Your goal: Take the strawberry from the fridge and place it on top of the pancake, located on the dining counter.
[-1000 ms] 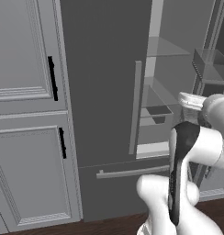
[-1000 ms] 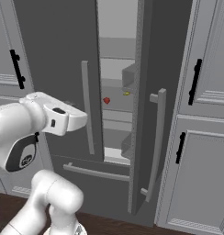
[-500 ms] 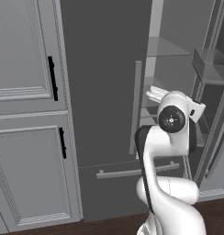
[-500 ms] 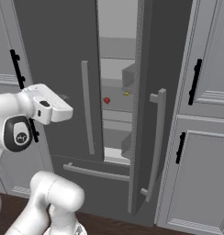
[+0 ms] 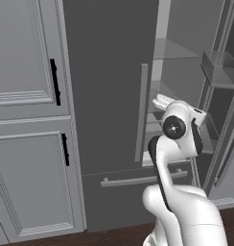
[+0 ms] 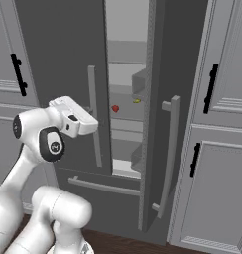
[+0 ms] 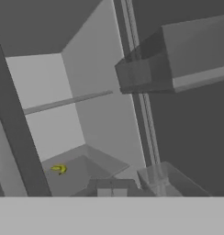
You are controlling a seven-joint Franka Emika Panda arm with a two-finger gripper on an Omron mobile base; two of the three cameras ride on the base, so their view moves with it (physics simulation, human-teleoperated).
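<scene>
On the fridge (image 6: 128, 59) shelf sit the strawberry (image 6: 115, 108) and a yellow item (image 6: 137, 100); jaws closed, empty.

Glossy white rounded arm (image 5: 181, 202), dark joint bands, round dark caps, seemingly boxy wrist.

A: Any lettering, labels, brand marks or numbers you can read here?

B: A small emblem on the arm's dark joint cap. The fridge (image 6: 128, 59) doors and its bar handles are plain grey, and the cabinets (image 6: 217, 149) are bare panels

A: And further in, ahead of the hand, on the shelves?

B: Nothing printed there either, but there's a small dark mark on the arm's white casing
</scene>
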